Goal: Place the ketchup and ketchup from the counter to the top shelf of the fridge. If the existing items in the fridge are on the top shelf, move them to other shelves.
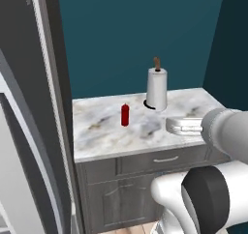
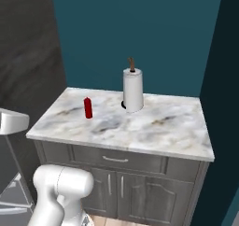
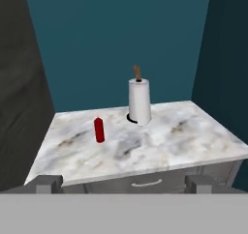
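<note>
One ketchup bottle (image 3: 99,129) stands upright on the counter (image 3: 160,148), toward its left half, apart from the paper-towel roll (image 3: 139,101) behind and to its right; that spacing leaves clear room on both sides for a grasp. The hand (image 3: 123,183) is released, fingers spread wide and holding nothing, set back from the counter's front edge and facing the bottle, presumably lined up for an approach. The fridge (image 1: 34,107) stands just left of the counter.
</note>
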